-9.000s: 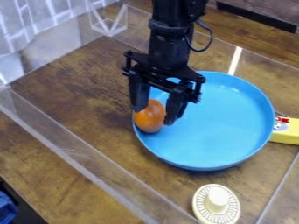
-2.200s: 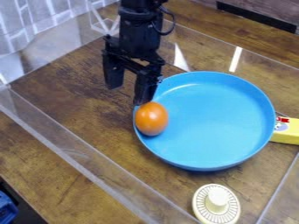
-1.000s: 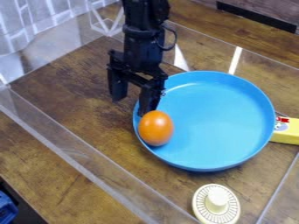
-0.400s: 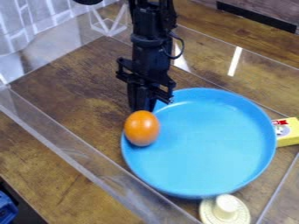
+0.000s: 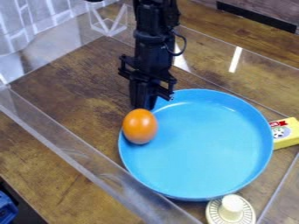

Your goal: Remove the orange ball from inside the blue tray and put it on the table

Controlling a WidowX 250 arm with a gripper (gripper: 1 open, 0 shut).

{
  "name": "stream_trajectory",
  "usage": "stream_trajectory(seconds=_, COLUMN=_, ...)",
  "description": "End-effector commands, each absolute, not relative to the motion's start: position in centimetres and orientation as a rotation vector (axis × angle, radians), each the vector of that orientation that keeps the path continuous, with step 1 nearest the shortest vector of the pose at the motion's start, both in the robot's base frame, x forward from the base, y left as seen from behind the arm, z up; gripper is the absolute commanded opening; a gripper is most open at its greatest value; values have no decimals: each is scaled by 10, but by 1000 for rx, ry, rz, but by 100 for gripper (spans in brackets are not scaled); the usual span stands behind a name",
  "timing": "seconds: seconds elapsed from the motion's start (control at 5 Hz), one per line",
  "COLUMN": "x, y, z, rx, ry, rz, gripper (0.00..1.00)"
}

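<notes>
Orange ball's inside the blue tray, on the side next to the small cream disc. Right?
Wrong side: in the camera view, the orange ball is inside the blue tray, but on the side away from the small cream disc.

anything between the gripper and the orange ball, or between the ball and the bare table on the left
Nothing visible separates the black gripper from the smooth orange ball; toward the dark wood-grain table, only the round blue tray's shallow rim.

The brown wood-grain table [image 5: 70,79] carries the blue tray [image 5: 216,162], the cream disc [image 5: 232,211] (partly cut off) and the yellow block [image 5: 286,132].
</notes>
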State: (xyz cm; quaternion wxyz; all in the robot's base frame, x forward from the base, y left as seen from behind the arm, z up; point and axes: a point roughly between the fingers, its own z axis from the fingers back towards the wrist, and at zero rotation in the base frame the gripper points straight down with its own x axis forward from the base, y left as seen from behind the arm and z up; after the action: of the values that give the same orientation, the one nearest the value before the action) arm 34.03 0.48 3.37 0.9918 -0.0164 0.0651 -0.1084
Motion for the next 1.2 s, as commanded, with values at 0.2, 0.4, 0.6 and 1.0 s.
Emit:
stream_trajectory(seconds=0.2, x=364, y=35, z=57, rx=1, ry=74, rz=-194, gripper=0)
stream_trajectory(seconds=0.4, x=373, y=57, z=62, rx=9, ry=70, rz=-199, gripper=0)
stream_trajectory(seconds=0.6, x=376, y=64, z=60, rx=22, ry=79, rz=-201, gripper=0)
stream_trajectory(seconds=1.0, x=375, y=70, z=56, rx=24, ry=82, rz=-202, gripper=100)
